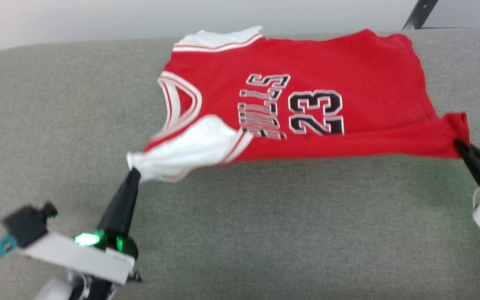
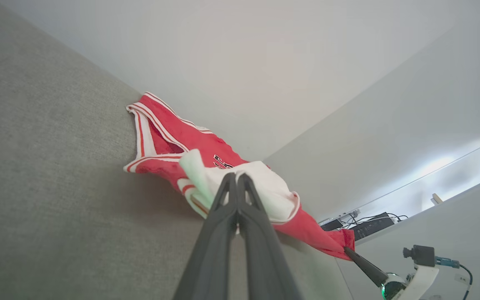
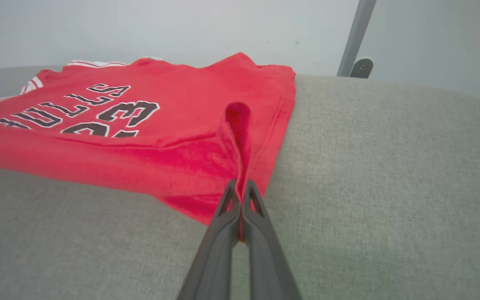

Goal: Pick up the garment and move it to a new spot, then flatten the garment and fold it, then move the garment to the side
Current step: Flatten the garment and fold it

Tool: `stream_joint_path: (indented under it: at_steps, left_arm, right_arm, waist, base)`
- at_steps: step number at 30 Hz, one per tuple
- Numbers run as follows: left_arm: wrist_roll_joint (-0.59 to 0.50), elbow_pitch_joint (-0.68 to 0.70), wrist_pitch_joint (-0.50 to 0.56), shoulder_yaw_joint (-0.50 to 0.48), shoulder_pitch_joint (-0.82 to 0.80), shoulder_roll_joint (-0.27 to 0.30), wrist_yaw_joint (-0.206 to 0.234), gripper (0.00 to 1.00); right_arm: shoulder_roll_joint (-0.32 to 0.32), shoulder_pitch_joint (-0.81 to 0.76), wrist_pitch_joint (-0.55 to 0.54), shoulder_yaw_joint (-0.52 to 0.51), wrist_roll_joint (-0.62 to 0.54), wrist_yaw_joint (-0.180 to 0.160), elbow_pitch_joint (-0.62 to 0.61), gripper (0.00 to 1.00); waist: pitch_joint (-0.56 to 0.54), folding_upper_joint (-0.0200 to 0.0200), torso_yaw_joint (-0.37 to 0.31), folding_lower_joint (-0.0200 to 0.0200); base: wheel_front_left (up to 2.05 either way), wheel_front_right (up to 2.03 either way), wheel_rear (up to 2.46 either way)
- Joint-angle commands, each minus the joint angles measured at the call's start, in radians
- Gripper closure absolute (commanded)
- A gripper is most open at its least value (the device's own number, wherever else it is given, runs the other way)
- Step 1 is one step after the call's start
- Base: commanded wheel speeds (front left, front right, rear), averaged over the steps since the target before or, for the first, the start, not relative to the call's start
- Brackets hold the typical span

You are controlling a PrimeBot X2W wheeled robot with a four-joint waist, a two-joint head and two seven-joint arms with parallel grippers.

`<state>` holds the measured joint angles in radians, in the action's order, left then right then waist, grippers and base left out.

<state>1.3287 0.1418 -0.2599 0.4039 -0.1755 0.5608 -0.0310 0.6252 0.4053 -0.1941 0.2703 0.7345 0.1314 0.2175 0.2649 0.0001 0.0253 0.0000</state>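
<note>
Both pinching garment (image 1: 369,75): left gripper (image 1: 133,172), right gripper (image 1: 458,143).

garment (image 1: 306,62) | red jersey, white sleeves, black "23" | stretched sideways, near edge lifted; far edge on grey surface

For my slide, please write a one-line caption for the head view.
The garment is stretched over a grey surface, left gripper pinching its white sleeve, right gripper its red hem corner.
</note>
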Motion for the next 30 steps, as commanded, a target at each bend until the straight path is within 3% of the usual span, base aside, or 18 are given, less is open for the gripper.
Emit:
stream_joint_path:
  at_steps: [1,8,13,20,30]
  left_arm:
    - [-0.003,0.013,-0.004,-0.005,0.02,0.0,0.006,1.0]
    - [-0.031,0.172,-0.005,-0.056,0.209,0.016,0.057,1.0]
    - [-0.058,0.227,-0.004,-0.077,0.247,0.021,0.077,1.0]
    - [-0.167,0.124,0.035,-0.019,0.083,0.012,0.104,1.0]
    - [-0.292,-0.143,0.021,0.026,-0.161,-0.094,0.133,1.0]
  right_arm:
    - [0.0,-0.021,-0.004,-0.014,-0.008,-0.002,-0.011,1.0]
    - [-0.022,-0.205,-0.104,-0.149,-0.051,-0.002,-0.192,1.0]
    - [-0.057,-0.292,-0.169,-0.251,-0.081,-0.002,-0.291,1.0]
    - [-0.119,-0.243,-0.231,-0.294,-0.123,-0.002,-0.282,1.0]
    - [-0.197,-0.112,-0.25,-0.301,-0.207,-0.002,-0.172,1.0]
  waist:
    - [-0.005,-0.0001,-0.004,0.0]
    - [-0.001,-0.0001,-0.01,0.0]
    - [0.015,-0.0001,-0.006,0.0]
    - [0.038,-0.0001,-0.003,0.0]
    - [0.078,-0.0001,0.0,0.0]
  base:
    - [0.0,0.0,0.0]
    - [0.0,0.0,0.0]
    - [0.0,0.0,0.0]
    - [0.0,0.0,0.0]
    - [0.0,0.0,0.0]
